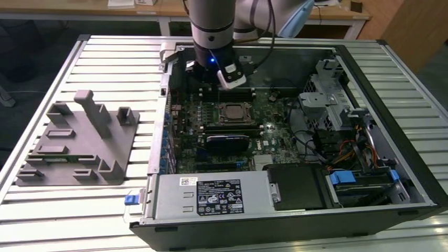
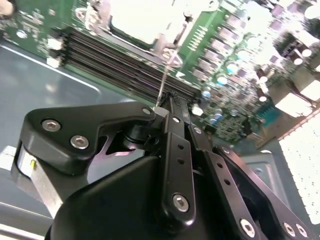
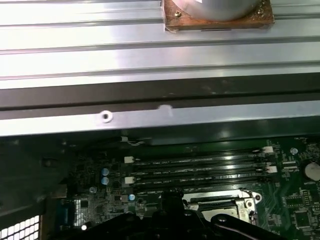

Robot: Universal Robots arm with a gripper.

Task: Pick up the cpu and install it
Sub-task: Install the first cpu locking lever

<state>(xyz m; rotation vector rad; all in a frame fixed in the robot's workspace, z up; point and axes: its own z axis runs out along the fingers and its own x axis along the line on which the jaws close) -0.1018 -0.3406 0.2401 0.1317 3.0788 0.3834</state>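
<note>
Workshop room, wooden benches along the back wall; a slatted metal table carries an open computer case lying on its side, motherboard face up. The arm comes down from above into the case's far end, its gripper hanging low over the board. Just in front of the gripper and slightly below it sits the cpu, square and silvery, lying flat in its socket frame; in the second wrist view it shows as a pale, washed-out plate just beyond the gripper's black linkage. Gripper is close to the cpu but apart from it; nothing seen held. The fingers are closed. The memory slots run directly under the gripper. Well off to one side of the gripper, outside the case on the exterior view's left, a grey plastic fixture tray rests on the table.
</note>
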